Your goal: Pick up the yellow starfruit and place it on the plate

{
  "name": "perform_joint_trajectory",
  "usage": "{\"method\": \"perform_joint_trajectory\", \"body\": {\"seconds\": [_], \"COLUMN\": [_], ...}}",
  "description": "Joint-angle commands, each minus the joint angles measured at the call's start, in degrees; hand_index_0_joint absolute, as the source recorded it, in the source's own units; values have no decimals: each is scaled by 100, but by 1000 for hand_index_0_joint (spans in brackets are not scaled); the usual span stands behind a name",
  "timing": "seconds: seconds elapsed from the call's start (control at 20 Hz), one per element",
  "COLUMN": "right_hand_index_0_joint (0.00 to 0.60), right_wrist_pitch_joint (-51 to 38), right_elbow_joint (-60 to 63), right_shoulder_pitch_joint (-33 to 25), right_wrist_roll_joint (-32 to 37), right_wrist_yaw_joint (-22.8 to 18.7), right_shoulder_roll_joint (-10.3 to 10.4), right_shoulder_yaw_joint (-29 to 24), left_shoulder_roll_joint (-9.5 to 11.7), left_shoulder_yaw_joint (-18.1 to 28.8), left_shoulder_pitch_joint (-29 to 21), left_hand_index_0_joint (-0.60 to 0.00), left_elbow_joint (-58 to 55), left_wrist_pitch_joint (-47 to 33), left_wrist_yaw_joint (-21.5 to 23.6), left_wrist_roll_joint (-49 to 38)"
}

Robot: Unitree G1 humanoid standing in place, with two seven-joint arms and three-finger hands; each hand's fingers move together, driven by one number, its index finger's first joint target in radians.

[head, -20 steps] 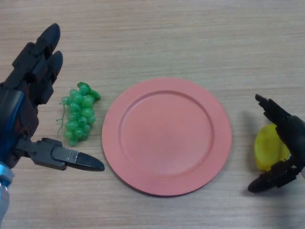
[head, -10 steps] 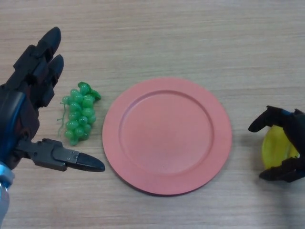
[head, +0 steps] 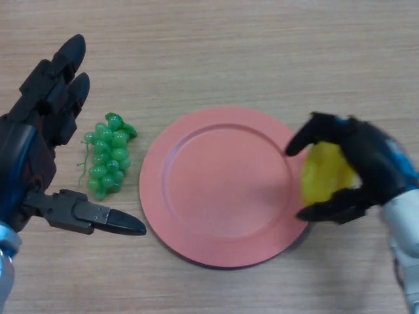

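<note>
On the wooden counter (head: 262, 46), the right hand (head: 366, 167) grasps the yellow starfruit (head: 324, 175) at the pink plate's (head: 222, 186) three-o'clock rim, ready for placing, while the left hand (head: 39, 137) idles, fingers released.

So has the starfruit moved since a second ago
Yes. The starfruit, held in the right hand, has moved left to the right rim of the plate.

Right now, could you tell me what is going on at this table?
The robot's right hand has its fingers curled round the yellow starfruit and holds it at the right rim of the pink plate, not yet set down on it. The left hand is open and idle at the left edge, beside a bunch of green grapes lying on the wooden table.
</note>
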Motion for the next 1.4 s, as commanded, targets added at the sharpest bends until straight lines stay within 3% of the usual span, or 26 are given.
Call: {"method": "perform_joint_trajectory", "body": {"seconds": [0.05,0.1,0.15,0.2,0.25,0.3,0.35,0.4,0.6,1.0,1.15,1.3,1.4], "right_hand_index_0_joint": [600,600,550,450,301,201,58,0,0,0,0,0,0], "right_wrist_pitch_joint": [158,611,653,668,706,743,856,934,1170,1413,1828,1986,1569], "right_elbow_joint": [-375,-447,-348,-339,-340,-348,-401,-457,-620,-1890,-2830,-3306,-3382], "right_shoulder_pitch_joint": [-370,-419,-559,-568,-567,-554,-515,-477,-500,-152,198,425,622], "right_wrist_roll_joint": [729,1152,1600,1650,1791,1918,2192,2346,2570,2691,3285,3256,3219], "right_wrist_yaw_joint": [-928,-1233,-1789,-1830,-1888,-1913,-1919,-1896,-2017,-1147,-961,-849,-816], "right_shoulder_roll_joint": [48,57,66,67,69,70,72,74,74,74,-136,-192,-163], "right_shoulder_yaw_joint": [342,520,600,619,687,747,884,954,940,-486,-1024,-992,-1011], "left_shoulder_roll_joint": [149,149,140,136,122,110,87,72,21,9,44,91,129], "left_shoulder_yaw_joint": [350,326,334,335,325,312,254,218,66,62,136,258,314], "left_shoulder_pitch_joint": [-158,-175,-202,-208,-214,-217,-213,-211,-236,-249,-222,-198,-235], "left_hand_index_0_joint": [0,0,0,0,0,0,0,0,0,0,0,0,0], "left_elbow_joint": [-260,-258,-287,-296,-315,-328,-355,-367,-398,-285,-307,-114,-102], "left_wrist_pitch_joint": [-585,-577,-496,-478,-434,-397,-325,-298,-199,-452,-332,-598,-359], "left_wrist_yaw_joint": [379,465,590,618,704,779,938,1018,1217,1261,1217,925,926], "left_wrist_roll_joint": [-179,-126,-140,-153,-193,-227,-270,-285,-233,-285,-440,-416,-622]}}
